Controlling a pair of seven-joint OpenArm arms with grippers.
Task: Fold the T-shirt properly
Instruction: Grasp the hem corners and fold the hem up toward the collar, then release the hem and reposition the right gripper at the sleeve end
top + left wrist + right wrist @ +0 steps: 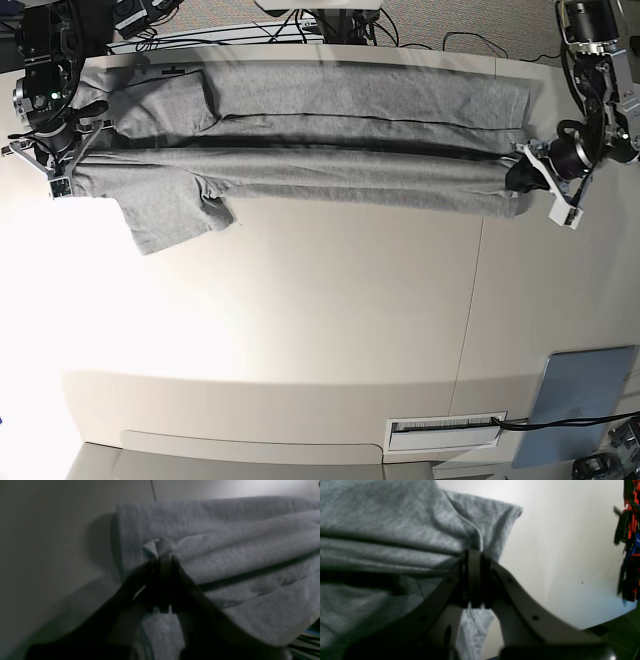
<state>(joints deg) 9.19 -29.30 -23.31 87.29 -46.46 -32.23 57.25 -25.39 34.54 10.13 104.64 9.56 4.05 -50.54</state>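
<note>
In the left wrist view, the left gripper [165,555] had its dark jaws pinched together on a small bunched tuft at the edge of the large heather-grey cotton T-shirt [225,555], whose soft folds draped away to the right over the pale white table [50,555]. In the right wrist view, the right gripper [473,552] was likewise clamped tight on a gathered edge of the T-shirt [382,530], with the table [557,555] bare beside it and some red and black hardware [628,542] at the far edge. In the base view, the T-shirt [330,165] lay stretched lengthwise across the far part of the table [330,320], folded over itself along its length, one sleeve hanging toward the camera near the right gripper [62,170] and the opposite end held by the left gripper [535,165]. The cloth looked light, limp and unlikely to slip, sagging wherever unsupported, so pinching the end edges of the upper layer only and keeping it taut between the two arms seemed the sound way to carry the fold.
</note>
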